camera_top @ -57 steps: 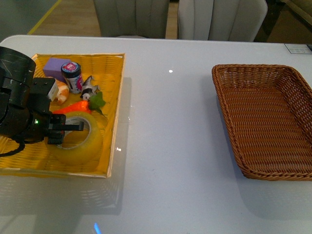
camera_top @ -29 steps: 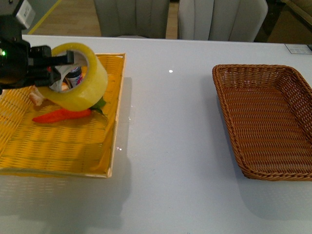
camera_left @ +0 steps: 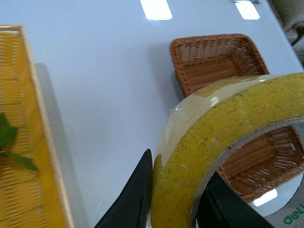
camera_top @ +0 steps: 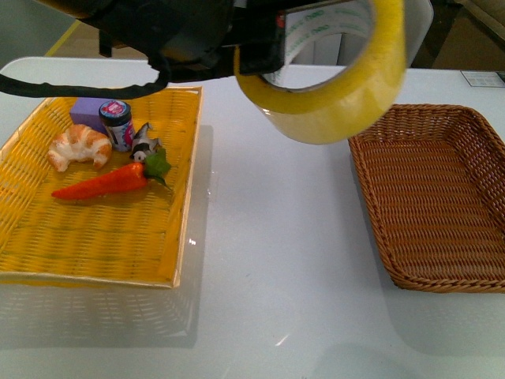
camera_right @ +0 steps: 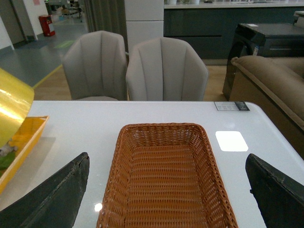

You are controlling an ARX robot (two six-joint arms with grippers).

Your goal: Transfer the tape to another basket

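Tape (camera_top: 331,87) now off the yellow tray (camera_top: 95,237), up at upper centre of frame, over tabletop (camera_top: 268,260) just left of the basket (camera_top: 442,268). Left pincer (camera_left: 175,204) clamps its wall; right pincer (camera_right: 167,159) spread wide, empty.

The left gripper (camera_left: 179,190) has carried the tape (camera_top: 331,87) up out of the yellow tray (camera_top: 188,197) and rightwards, now high above the table (camera_top: 268,260) beside the basket (camera_top: 367,205)
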